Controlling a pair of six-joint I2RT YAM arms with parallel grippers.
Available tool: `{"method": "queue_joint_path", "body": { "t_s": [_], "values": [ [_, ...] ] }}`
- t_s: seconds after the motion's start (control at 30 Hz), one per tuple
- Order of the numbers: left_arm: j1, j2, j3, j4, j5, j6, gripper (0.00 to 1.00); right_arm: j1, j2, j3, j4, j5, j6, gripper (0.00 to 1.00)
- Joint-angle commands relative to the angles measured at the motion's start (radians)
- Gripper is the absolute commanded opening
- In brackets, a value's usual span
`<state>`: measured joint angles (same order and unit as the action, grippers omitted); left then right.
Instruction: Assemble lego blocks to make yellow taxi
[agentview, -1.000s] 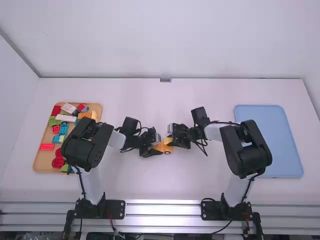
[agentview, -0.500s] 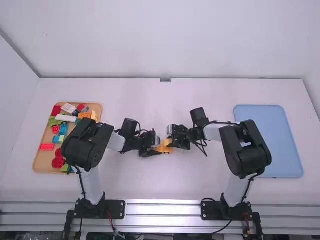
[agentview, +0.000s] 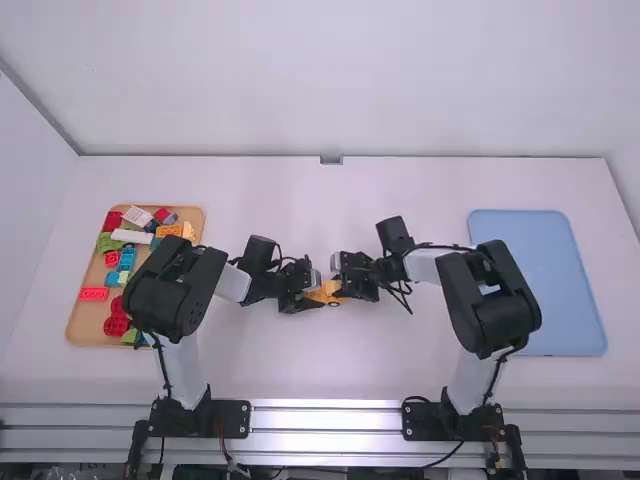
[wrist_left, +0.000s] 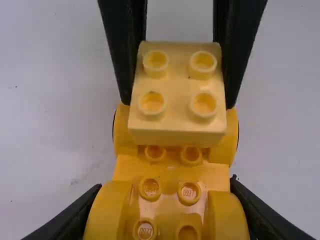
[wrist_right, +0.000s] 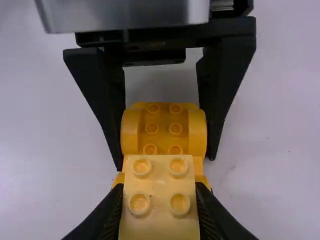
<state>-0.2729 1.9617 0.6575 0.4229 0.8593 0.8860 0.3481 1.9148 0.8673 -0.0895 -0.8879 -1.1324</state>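
In the high view my left gripper (agentview: 314, 296) and right gripper (agentview: 338, 284) meet mid-table at the orange-yellow car base (agentview: 322, 294). The left wrist view has my left gripper (wrist_left: 165, 200) shut on the base (wrist_left: 170, 172) across its rounded wheel arches. A pale yellow two-by-two block (wrist_left: 177, 95) lies over the base's other end, studs up, between the right gripper's fingers. From the right wrist view, my right gripper (wrist_right: 159, 192) is shut on that pale block (wrist_right: 160, 190). Whether block and base touch underneath cannot be told.
At the left, a wooden tray (agentview: 83, 325) holds red, green, blue, white and orange blocks, partly beneath the left arm. A light blue tray (agentview: 570, 290) lies at the right, beyond the right arm's elbow. Both arms' wrists are close together mid-table.
The right arm has shifted slightly left, bringing its gripper and the pale block further over the base. My left gripper has stayed nearly still on the base.
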Motion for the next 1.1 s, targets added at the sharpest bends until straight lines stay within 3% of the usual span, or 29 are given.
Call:
{"method": "queue_joint_path", "body": {
  "t_s": [0.0,0.27,0.6,1.07],
  "values": [
    [-0.002,0.025,-0.01,-0.025,-0.064,-0.022,0.42,0.013,0.01,-0.004,0.007,0.007,-0.001,0.16],
    [-0.003,0.025,-0.011,-0.026,-0.064,-0.022,0.42,0.038,0.01,-0.057,0.153,0.107,0.114,0.16],
    [-0.002,0.025,-0.011,-0.025,-0.064,-0.022,0.42,0.01,0.004,0.021,-0.035,0.047,0.022,0.17],
    [-0.002,0.025,-0.011,-0.025,-0.064,-0.022,0.42,0.011,0.01,0.022,-0.038,0.105,0.036,0.17]
  ]
}}
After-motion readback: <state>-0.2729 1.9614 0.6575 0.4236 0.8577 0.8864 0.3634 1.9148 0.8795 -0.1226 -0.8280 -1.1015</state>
